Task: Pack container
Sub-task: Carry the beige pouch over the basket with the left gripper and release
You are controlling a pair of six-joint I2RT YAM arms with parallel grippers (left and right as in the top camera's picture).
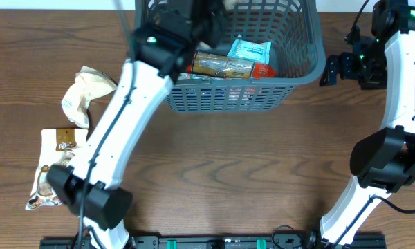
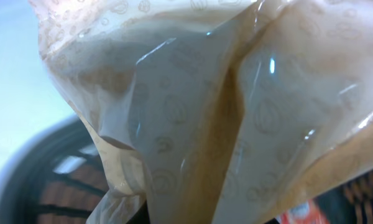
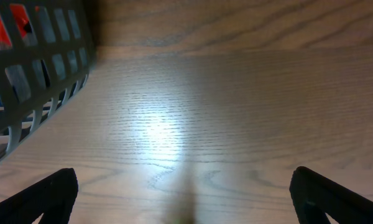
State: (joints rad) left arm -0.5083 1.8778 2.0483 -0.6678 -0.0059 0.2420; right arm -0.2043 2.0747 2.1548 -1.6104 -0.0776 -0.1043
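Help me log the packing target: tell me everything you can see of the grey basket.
The basket is dark grey plastic, with lattice-grid walls and a thick rounded rim. It stands upright on the wooden table at the far centre, its far edge out of the overhead frame. Inside lie a light blue packet, a gold packet and something red. The left arm reaches over its left rim; the right gripper hangs open beside its right wall.

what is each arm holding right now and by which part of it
Left end effector holds a beige packet above the container; grip spot hidden. Right end effector: open, empty.
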